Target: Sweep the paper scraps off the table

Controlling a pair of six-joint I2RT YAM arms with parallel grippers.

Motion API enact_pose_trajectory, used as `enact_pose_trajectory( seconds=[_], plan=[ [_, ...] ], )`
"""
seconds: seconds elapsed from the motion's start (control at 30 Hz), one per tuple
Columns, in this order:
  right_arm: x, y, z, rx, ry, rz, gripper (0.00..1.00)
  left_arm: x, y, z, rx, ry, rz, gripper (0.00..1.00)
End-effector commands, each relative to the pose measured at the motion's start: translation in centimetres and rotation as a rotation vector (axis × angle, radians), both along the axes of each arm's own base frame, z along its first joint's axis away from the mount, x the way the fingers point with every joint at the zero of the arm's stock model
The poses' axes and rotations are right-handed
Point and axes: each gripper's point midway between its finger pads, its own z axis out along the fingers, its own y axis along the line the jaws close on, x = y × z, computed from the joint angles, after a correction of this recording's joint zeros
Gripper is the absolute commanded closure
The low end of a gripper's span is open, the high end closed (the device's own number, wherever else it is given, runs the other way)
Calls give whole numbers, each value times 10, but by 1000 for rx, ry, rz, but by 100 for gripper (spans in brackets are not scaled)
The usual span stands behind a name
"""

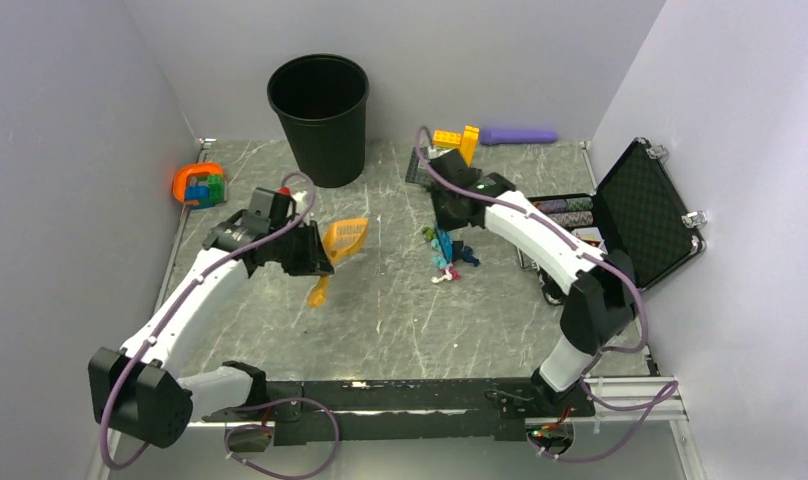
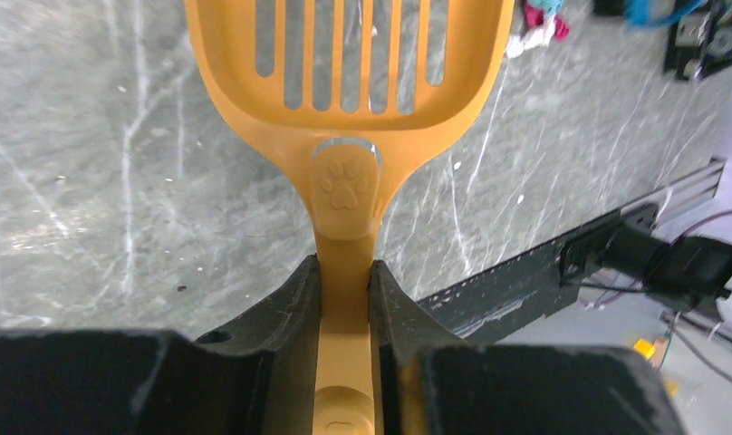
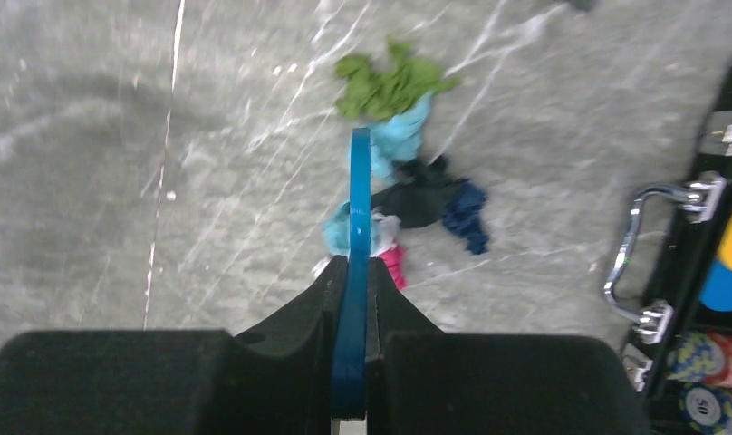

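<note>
Entry, sweeping task, judged to be at an early stage. Left gripper [image 2: 344, 272]: jaws are pressed onto the handle of an orange slotted scoop [image 2: 349, 82], which is held over the table [image 1: 400, 320], left of centre; bare marble is seen through its slots and no paper is seen in its tray. Right gripper [image 3: 351, 281]: jaws are pinched on a thin blue flat tool [image 3: 358, 208], viewed edge-on, so its kind cannot be determined; its tip is set at the cluster of scraps, though contact cannot be confirmed. Paper scraps [image 1: 448, 250]: green, teal, navy, pink and white wads are found in one loose cluster on the table, right of centre, between the scoop and an open poker-chip case [image 1: 645, 210]. Black bin [image 1: 320, 115]: placed at the far edge, well apart from the scraps; its contents cannot be made out. Done: both tools are taken up and the scraps appear gathered. Left: the cluster is to be pushed into the scoop and carried off the table, presumably to the bin.
</note>
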Motion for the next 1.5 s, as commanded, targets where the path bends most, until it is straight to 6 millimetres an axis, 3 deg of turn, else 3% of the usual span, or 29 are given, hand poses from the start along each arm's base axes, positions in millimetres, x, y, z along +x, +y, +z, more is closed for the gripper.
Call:
enact_pose_trajectory(
  seconds=[0.0, 0.1, 0.2, 0.4, 0.57, 0.7, 0.83, 1.0, 1.2, 1.47],
  plan=[
    [23, -20, 50, 80, -153, -46, 100, -5, -28, -10, 5, 1, -120, 100],
    [33, -38, 59, 68, -209, -105, 100, -15, -40, -21, 95, 3, -216, 100],
    [40, -67, 57, -33, -248, -190, 100, -28, -54, -32, 215, -3, -338, 100],
    [43, -111, 29, -296, -175, -281, 100, -48, -73, -51, 462, -39, -581, 100],
    [40, -122, -2, -344, -107, -294, 100, -53, -85, -68, 610, -50, -707, 100],
    [35, -121, -26, -322, -40, -277, 100, -46, -91, -80, 650, -52, -733, 100],
    [37, -111, -35, -262, -43, -230, 100, -35, -94, -90, 709, -49, -758, 100],
    [41, -97, -45, -231, -36, -138, 100, -28, -104, -87, 716, -43, -800, 100],
    [43, -78, -45, -172, -48, -26, 100, -36, -109, -84, 687, 32, -848, 100],
    [25, -37, -47, 23, -2, 124, 100, -36, -108, -82, 686, 133, -856, 100]
  ],
)
